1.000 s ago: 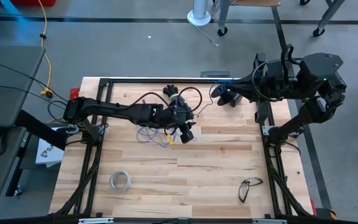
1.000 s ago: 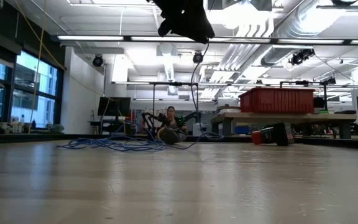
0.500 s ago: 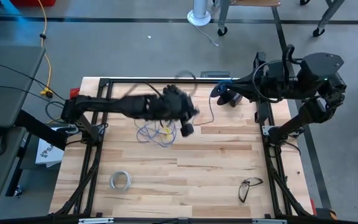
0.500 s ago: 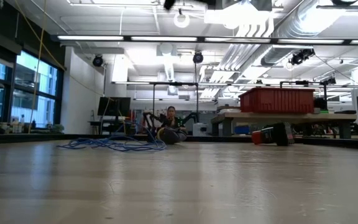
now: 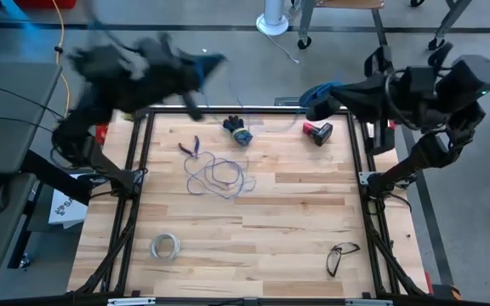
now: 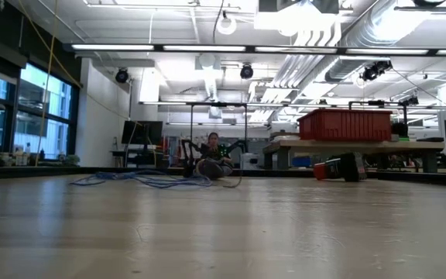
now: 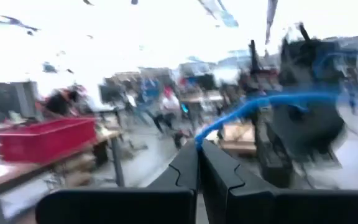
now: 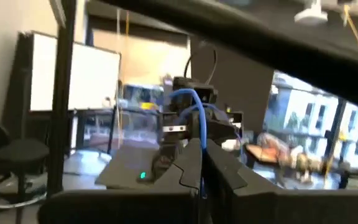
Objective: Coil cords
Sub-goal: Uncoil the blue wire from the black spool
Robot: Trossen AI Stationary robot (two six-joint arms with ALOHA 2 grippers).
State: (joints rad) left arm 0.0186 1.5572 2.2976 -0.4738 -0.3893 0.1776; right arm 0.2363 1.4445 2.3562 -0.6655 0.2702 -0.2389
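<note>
The thin bluish-grey wire (image 5: 217, 174) lies mostly in loose loops on the wooden table. The small dark glove (image 5: 238, 132) rests near the far edge. My left gripper (image 7: 199, 146) is raised high beyond the table's far left corner (image 5: 201, 72), blurred, and shut on a blue strand. My right gripper (image 8: 201, 148) is also shut on a blue strand. It hangs high over the far edge (image 5: 310, 100), right of the glove. In the low view the loops (image 6: 142, 180) and the red-and-black object show. My left gripper pinches the wire between its two fingertips (image 7: 197, 140), pointing roughly level. From the fingers the blue strand (image 7: 266, 102) runs off toward my right arm, clear of the table. My right gripper pinches the wire between its two fingertips (image 8: 199, 142), pointing roughly level. The strand (image 8: 190, 96) rises from the fingers in a small loop toward my left arm, clear of the table.
A red-and-black object (image 5: 317, 132) lies at the far right. Small pliers (image 5: 190, 146) lie left of the loops. A whitish tape ring (image 5: 165, 246) sits near left and a pair of glasses (image 5: 341, 255) near right. A black frame (image 5: 147, 115) borders the table.
My left gripper has risen fast from the wire pile at the table's middle and swung toward the far left corner, tipping from pointing down to about level. My right gripper has lifted a little toward the far edge. The loops on the table now lie spread wider.
</note>
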